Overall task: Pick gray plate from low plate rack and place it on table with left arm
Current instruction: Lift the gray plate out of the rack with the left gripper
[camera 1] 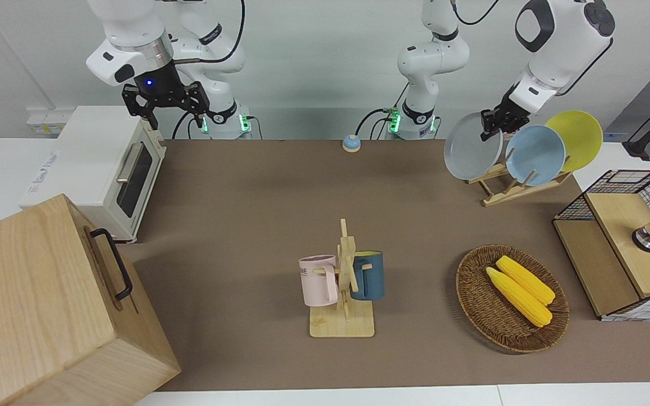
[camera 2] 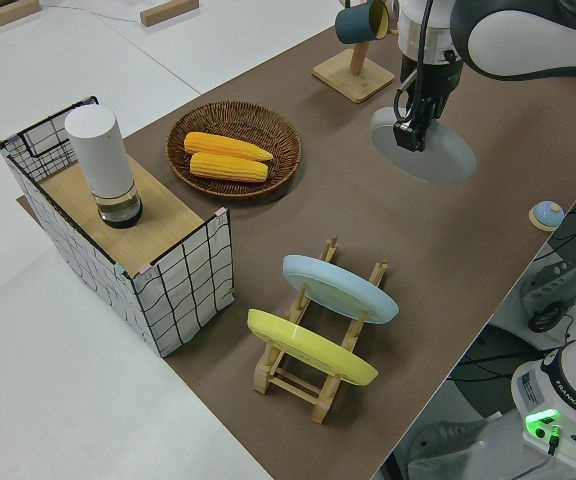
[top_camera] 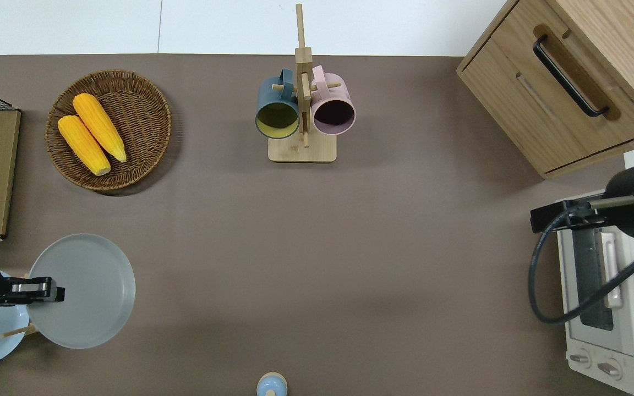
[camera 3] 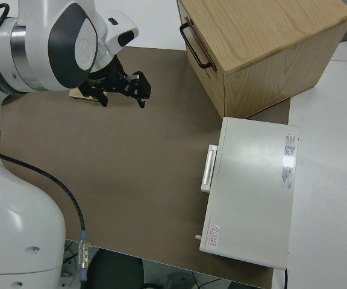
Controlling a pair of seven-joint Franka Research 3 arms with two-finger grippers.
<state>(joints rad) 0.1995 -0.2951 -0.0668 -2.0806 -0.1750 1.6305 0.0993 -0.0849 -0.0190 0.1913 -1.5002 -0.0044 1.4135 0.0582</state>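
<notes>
Overhead view: left gripper [top_camera: 55, 291] clamped on the rim of the gray plate [top_camera: 88, 291], fingers closed over the edge at the side toward the left arm's end of the table. Plate is up in the air, lifted clear of the low plate rack [camera 1: 514, 189], tilted, face turned partly up. It hangs over bare table [top_camera: 295, 247] just beside the rack, toward the table's middle.

Right by the gripper, toward the left arm's end: sky-blue plate [camera 1: 535, 146] and yellow plate [camera 1: 576, 140] standing in the rack, both leaning; the blue one is next to the emptied slot, the yellow one on the outer side of it. Side view shows the same: gripper [camera 2: 408, 135] on the gray plate [camera 2: 428, 155], well apart from the two racked plates.

Farther from the robots than the gripper: wicker basket [top_camera: 146, 159] with two corn cobs [top_camera: 92, 133] lying in it. Beside that, at the table's end, a wire-and-wood box [camera 1: 621, 242] with a white cylinder [camera 2: 103, 160] standing on top.

Toward the middle: small blue bell [top_camera: 271, 385] near the robots' edge; mug tree [top_camera: 301, 99] with a dark blue mug [top_camera: 277, 107] and pink mug [top_camera: 332, 107], farther out. Nothing lies under the plate on the mat.

Right arm's end: wooden cabinet [camera 1: 48, 304] and white toaster oven [camera 1: 99, 169]. Right gripper [camera 1: 166, 104] parked, fingers apart, holding nothing.
</notes>
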